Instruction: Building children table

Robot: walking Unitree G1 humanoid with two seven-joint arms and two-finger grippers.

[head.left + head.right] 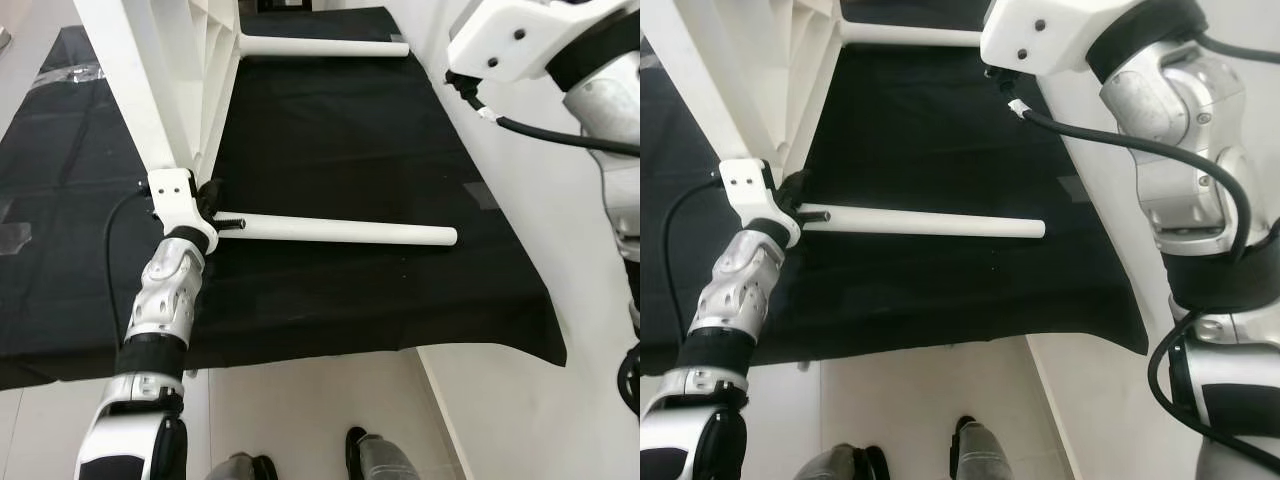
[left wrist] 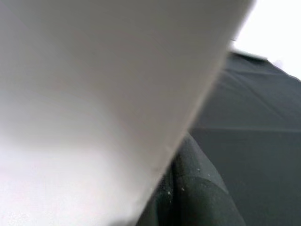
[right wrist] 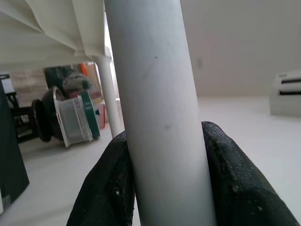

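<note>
While the near table leg (image 1: 340, 231) sticks out from the white tabletop over the black cloth (image 1: 330, 130), its fitted end sits just beside the left gripper (image 1: 208, 196), long axis running away toward the robot's right. Left fingers: cannot tell. Right gripper (image 3: 164, 183) clamps another leg (image 3: 155, 94) already fitted to the white tabletop (image 1: 170, 70).

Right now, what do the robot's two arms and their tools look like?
Both arms have ribbed silver metal segments, black joint bands and white plastic housings with small dark screw holes. A black cable loops beside the left arm; thicker black cables, one with a white tag, run along the right arm. The right tool has black, coarse-textured fingers.
</note>
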